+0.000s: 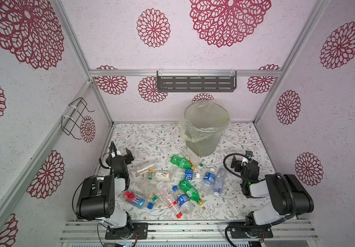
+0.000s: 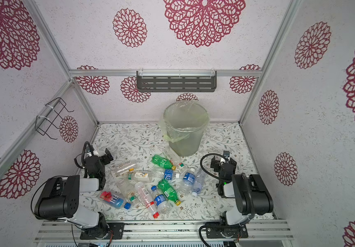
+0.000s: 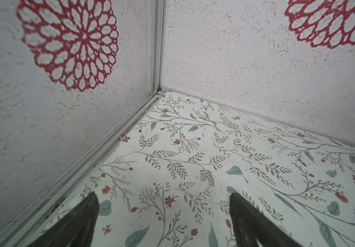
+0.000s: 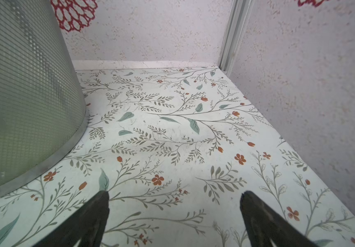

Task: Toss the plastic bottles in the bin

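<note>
White textured walls (image 1: 118, 42) printed with red lace-like flowers enclose a table (image 1: 232, 205) covered in a pale leaf-and-blossom pattern. At its near edge runs an aluminium rail (image 1: 193, 229), with one arm based at each end. Between the arms, on the middle of the table, lie the plastic bottles (image 1: 209, 178), about a dozen small ones in a loose heap, all on their sides. A blue-tinted bottle with a red label and blue cap (image 1: 136, 200) is nearest on the left, and a clear bottle with a red cap (image 1: 169, 200) lies beside it. A green bottle with a yellow cap (image 1: 189, 190) sits mid-heap and a second green bottle (image 1: 181, 162) at the far edge. Slightly farther in, the left gripper (image 3: 162, 194) hangs over bare table near the left wall, its jaws spread wide with nothing between them. The right gripper (image 4: 174, 192) is equally wide and empty, over bare table to the right of the heap. Behind the heap stands the bin (image 1: 212, 139), a round tapered grey wire-mesh wastebasket lined with a translucent yellowish-green bag, upright, with one clear bottle just beside its foot. A black wire rack (image 1: 76, 117) hangs on the left wall and a dark slotted shelf (image 1: 196, 83) on the back wall.
</note>
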